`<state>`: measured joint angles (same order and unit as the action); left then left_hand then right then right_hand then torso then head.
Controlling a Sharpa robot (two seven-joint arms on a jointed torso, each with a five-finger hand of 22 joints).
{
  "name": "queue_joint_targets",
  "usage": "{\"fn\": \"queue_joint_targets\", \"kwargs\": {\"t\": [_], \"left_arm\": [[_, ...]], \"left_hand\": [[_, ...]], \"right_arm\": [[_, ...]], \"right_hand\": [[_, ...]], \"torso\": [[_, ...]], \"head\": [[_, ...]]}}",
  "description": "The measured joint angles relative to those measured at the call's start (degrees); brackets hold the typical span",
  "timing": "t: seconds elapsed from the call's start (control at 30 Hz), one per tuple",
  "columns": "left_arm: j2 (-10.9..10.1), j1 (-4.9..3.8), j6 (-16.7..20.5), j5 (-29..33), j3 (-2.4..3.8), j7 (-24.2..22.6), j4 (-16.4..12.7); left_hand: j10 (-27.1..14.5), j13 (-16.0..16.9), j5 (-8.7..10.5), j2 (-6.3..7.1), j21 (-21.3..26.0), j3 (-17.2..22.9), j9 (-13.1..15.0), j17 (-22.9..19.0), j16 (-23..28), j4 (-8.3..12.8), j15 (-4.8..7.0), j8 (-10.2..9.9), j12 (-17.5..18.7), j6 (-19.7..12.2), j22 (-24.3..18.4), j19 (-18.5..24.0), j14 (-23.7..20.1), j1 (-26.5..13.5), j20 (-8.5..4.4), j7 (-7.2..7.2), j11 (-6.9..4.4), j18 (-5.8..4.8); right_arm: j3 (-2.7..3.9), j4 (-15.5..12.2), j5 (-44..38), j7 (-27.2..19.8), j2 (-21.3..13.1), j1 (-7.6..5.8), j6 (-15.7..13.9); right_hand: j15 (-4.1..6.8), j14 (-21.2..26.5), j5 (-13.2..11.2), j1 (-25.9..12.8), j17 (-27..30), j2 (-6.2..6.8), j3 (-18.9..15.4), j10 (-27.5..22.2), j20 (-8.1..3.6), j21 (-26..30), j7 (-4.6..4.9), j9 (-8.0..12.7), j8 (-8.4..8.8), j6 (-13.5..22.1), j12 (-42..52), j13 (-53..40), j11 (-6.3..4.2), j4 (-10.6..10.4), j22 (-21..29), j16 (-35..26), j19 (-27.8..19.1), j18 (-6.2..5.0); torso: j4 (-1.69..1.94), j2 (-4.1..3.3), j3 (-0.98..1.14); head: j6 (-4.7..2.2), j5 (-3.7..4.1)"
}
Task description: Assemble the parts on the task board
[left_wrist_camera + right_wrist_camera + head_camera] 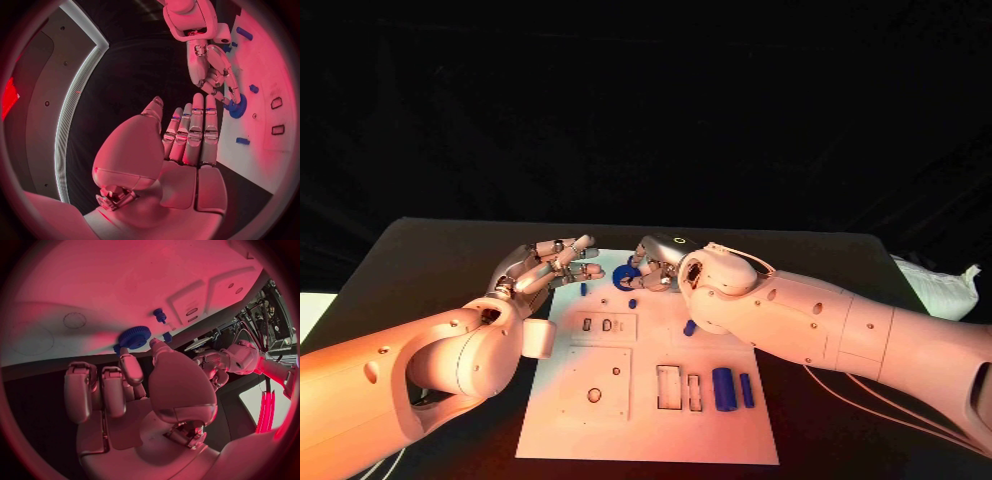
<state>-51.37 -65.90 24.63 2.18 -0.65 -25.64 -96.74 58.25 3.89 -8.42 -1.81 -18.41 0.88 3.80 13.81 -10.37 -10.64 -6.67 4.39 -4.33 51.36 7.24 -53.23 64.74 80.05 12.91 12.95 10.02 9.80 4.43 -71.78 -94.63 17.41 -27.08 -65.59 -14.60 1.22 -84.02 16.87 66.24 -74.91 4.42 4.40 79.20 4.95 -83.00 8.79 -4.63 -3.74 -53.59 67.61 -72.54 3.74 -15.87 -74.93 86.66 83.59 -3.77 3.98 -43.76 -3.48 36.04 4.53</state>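
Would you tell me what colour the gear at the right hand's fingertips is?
Blue. The gear at the right hand shows best in the right wrist view.

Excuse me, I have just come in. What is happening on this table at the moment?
The robot is assembling small blue parts on the white task board. Its right hand pinches a blue gear at the far end of the board. Its left hand hovers beside it, fingers straight, holding nothing. A blue cylinder and other small blue pieces lie on the board.
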Motion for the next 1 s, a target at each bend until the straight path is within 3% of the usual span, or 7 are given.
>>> {"fn": "queue_joint_targets", "kwargs": {"t": [0.17, 0.33, 0.4, 0.47, 0.67, 0.87, 1.0], "left_arm": [[-0.02, 0.00, 0.00, 0.00, 0.00, 0.01, 0.00], [-0.08, 0.00, 0.00, 0.00, 0.00, 0.02, -0.02], [-0.09, 0.00, 0.00, 0.00, 0.00, 0.03, -0.05], [-0.15, 0.00, 0.00, 0.01, 0.00, 0.03, -0.10], [-0.39, 0.01, -0.08, 0.04, -0.02, 0.03, -0.25], [-0.47, 0.01, -0.41, 0.10, -0.02, 0.01, -0.18], [-0.58, 0.01, -0.64, 0.12, -0.02, -0.01, -0.10]], "left_hand": [[0.00, 0.00, 0.00, 0.00, 0.00, 0.00, 0.00, 0.00, 0.00, 0.00, 0.00, 0.00, 0.00, 0.00, 0.00, 0.00, 0.00, 0.00, 0.00, 0.00, 0.00, 0.00], [0.00, 0.00, 0.00, 0.00, 0.00, 0.00, 0.00, -0.01, 0.00, 0.00, 0.00, 0.00, 0.00, 0.00, 0.00, 0.00, 0.00, 0.00, 0.00, 0.00, 0.00, 0.01], [0.00, 0.00, 0.00, 0.00, 0.00, 0.00, 0.00, 0.04, 0.00, 0.00, 0.00, 0.00, 0.00, 0.00, 0.00, 0.00, 0.00, 0.00, 0.00, 0.00, 0.00, 0.01], [0.00, 0.00, 0.00, 0.00, 0.00, 0.00, 0.00, 0.05, 0.00, 0.00, 0.00, 0.00, 0.00, 0.00, 0.01, 0.00, 0.00, 0.00, 0.00, 0.00, 0.00, 0.00], [0.00, 0.00, 0.00, 0.00, 0.00, 0.00, 0.00, 0.09, 0.25, 0.00, 0.00, 0.00, 0.00, 0.00, -0.05, 0.00, 0.00, 0.00, 0.00, 0.00, 0.00, 0.00], [0.00, 0.00, 0.00, 0.00, 0.00, 0.00, 0.00, 0.09, 0.25, 0.00, 0.00, 0.00, 0.00, 0.00, -0.05, 0.00, 0.00, 0.00, 0.00, 0.00, 0.00, 0.00], [0.00, 0.00, 0.00, 0.00, 0.00, 0.00, 0.00, 0.09, 0.25, 0.00, 0.00, 0.00, 0.00, 0.00, -0.05, 0.00, 0.00, 0.00, 0.00, 0.00, 0.00, 0.00]], "right_arm": [[-0.08, -0.84, 0.05, -1.34, -0.70, 0.23, -2.61], [-0.05, -2.94, 1.45, -5.85, -3.47, 0.36, -9.31], [-0.03, -3.81, 2.75, -8.07, -5.21, 0.36, -11.05], [-0.02, -4.81, 4.91, -10.73, -7.69, 0.31, -11.96], [0.10, -7.51, 13.51, -17.49, -15.83, 0.30, -11.63], [0.43, -8.49, 22.42, -23.12, -22.60, 1.31, -10.07], [0.43, -7.90, 24.59, -25.08, -24.97, 2.35, -9.17]], "right_hand": [[-0.21, 0.21, 0.19, 1.41, 0.00, -0.07, -0.30, 0.55, 0.20, -0.43, 0.23, 0.34, -0.01, 0.41, 1.30, -1.07, 0.22, 0.32, -0.02, 0.23, 0.20, -0.01], [-0.20, 0.20, 2.69, 3.64, 0.01, -0.82, 0.53, 0.87, 0.20, -0.67, -0.02, 0.14, 0.01, -0.48, 2.36, -1.98, -0.03, 1.39, -0.02, 0.23, 0.20, -0.01], [-0.20, 0.20, 2.85, 5.48, 0.00, -0.51, 0.83, 0.93, 0.20, -0.67, -0.32, 0.10, 0.01, -0.83, 2.39, -1.98, -0.09, 2.59, -0.02, 0.23, 0.20, -0.01], [-0.20, 0.20, 1.46, 7.69, 0.01, -0.08, 1.21, 0.80, 0.20, -0.67, -0.30, 0.00, -0.25, -1.58, 1.95, -1.82, -0.23, 4.20, -0.01, 0.23, 0.20, -0.02], [-0.20, 0.20, -1.23, 11.45, -0.04, 0.77, 1.79, 0.61, 0.20, -0.67, -0.30, 0.00, -0.25, -1.58, 1.69, -1.89, -0.41, 7.29, -0.01, 0.23, 0.20, -0.09], [-0.20, 0.20, -1.70, 12.39, -0.04, 1.21, 1.89, 0.61, 0.20, -0.67, -0.27, 0.01, -0.25, -1.95, 1.69, -2.00, -0.41, 8.48, 0.00, 0.23, 0.20, -0.10], [-0.20, 0.20, -1.90, 12.50, -0.04, 1.32, 2.02, 0.61, 0.20, -0.66, -0.27, 0.01, -0.24, -1.95, 1.69, -1.93, -0.41, 8.61, 0.00, 0.23, 0.20, -0.10]], "torso": [[0.02, 0.01, 0.00], [0.02, 0.03, 0.00], [-0.01, 0.07, -0.02], [-0.08, 0.14, -0.02], [-0.63, 0.37, 0.09], [-1.20, 0.59, 0.41], [-1.49, 0.73, 0.54]], "head": [[0.01, -0.09], [-0.08, -0.47], [-0.15, -0.51], [-0.25, -0.54], [-0.46, -0.60], [-0.70, -0.22], [-0.75, -0.09]]}}
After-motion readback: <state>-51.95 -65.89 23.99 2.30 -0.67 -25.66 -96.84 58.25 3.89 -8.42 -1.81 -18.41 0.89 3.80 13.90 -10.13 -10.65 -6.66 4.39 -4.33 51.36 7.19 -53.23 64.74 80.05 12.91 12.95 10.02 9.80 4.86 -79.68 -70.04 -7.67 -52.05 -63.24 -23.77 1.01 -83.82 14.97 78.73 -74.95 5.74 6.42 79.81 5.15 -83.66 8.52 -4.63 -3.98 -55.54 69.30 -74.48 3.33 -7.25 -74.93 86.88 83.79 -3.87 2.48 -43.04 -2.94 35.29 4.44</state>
